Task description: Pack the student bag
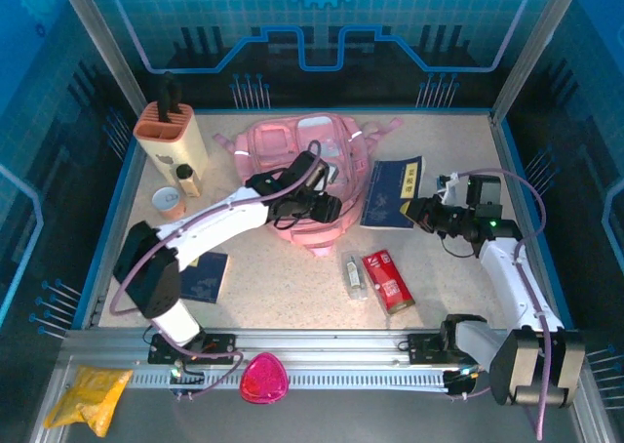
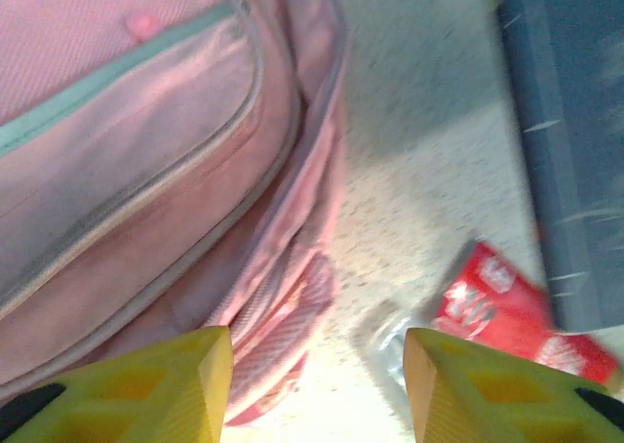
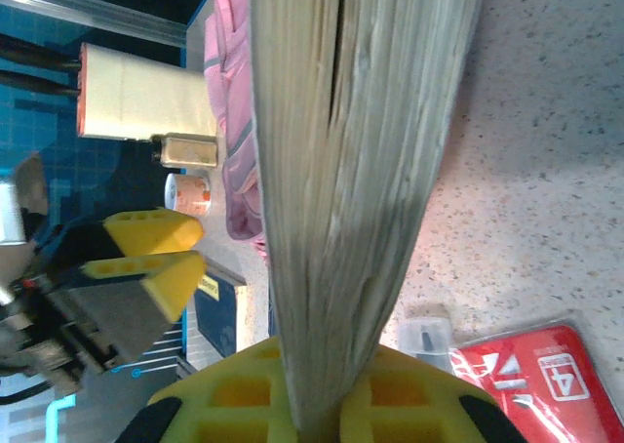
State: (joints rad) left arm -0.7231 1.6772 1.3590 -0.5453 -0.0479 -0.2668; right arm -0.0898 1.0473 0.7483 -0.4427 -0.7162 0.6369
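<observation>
Toward the far edge of the bench (image 1: pixel 292 292), about mid-width, the student bag (image 1: pixel 297 150) is being seen lying flat. Over its near side, the left end effector (image 1: pixel 331 209) is being held w/ fingers (image 2: pixel 146 384) apart, nothing btwn them. Beside the bag, toward the right edge, a blue book (image 1: pixel 390 189) is being clamped by the right end effector (image 1: pixel 419 211), page edges btwn its pads (image 3: pixel 409 360). Nearer the front edge, a red packet (image 1: pixel 387 279) & a small clear bottle (image 1: pixel 355 275) are being seen side by side.
</observation>
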